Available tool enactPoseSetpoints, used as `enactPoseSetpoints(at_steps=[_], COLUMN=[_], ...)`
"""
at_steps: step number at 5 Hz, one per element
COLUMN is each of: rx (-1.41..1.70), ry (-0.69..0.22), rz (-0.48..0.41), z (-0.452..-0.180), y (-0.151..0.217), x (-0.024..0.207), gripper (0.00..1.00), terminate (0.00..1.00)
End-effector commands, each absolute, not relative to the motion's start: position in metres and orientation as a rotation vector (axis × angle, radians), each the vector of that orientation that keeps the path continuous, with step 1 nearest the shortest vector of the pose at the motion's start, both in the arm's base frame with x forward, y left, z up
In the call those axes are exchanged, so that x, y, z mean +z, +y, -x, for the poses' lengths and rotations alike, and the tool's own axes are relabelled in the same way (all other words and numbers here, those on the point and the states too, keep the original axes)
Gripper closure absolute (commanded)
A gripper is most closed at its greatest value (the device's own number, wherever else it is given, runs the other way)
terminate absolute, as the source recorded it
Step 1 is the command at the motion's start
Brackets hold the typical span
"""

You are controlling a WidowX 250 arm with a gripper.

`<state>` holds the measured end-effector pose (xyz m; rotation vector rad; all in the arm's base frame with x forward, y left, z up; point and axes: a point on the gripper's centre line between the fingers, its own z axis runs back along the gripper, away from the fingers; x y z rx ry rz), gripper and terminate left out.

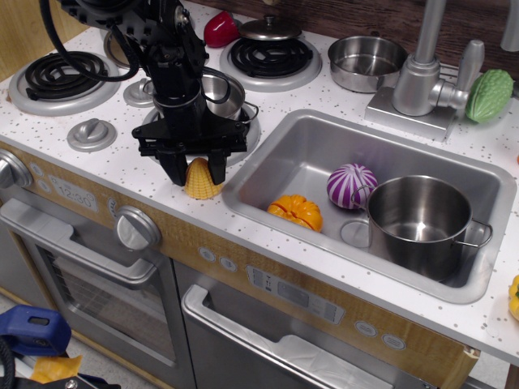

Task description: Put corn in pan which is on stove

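The gripper [195,168] straddles the corn [201,181], its jaws apart on either side of the cob's top. The corn stands upright on the stove's [113,166] speckled near edge, just left of the sink [284,154]. The pan [220,93] sits on the burner behind.

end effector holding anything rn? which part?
Cannot tell. The end effector straddles the top of the corn, which sits on the counter, fingers either side; no closed grip is visible.
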<state>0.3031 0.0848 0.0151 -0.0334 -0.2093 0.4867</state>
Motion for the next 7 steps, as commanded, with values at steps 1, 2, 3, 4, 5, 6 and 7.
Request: enactPoseSetpoints(at_steps=[1,2,3,4,5,6,7], rx=[0.476,0.450,0.427,0.354,0.279,0.197,0.132], ry=[-0.249,-0.237,-0.229,-0.276,-0.318,-0.363,-0.369], rz=[-0.017,-0.085,-0.146,-0.251,-0.289,-0.267,-0.256], z=[-0.308,-0.305,-0.309,-0.320,-0.337,-0.358,-0.369], y=[0.091,0.100,0.110,0.119,0.127,0.137,0.143], x=[0.042,0.065,0.094,0.113,0.121,0.119,0.120], gripper=[1.00,1.00,1.00,1.00,1.00,1.00,1.00], terminate=[0.00,0.00,0.00,0.00,0.00,0.00,0.00])
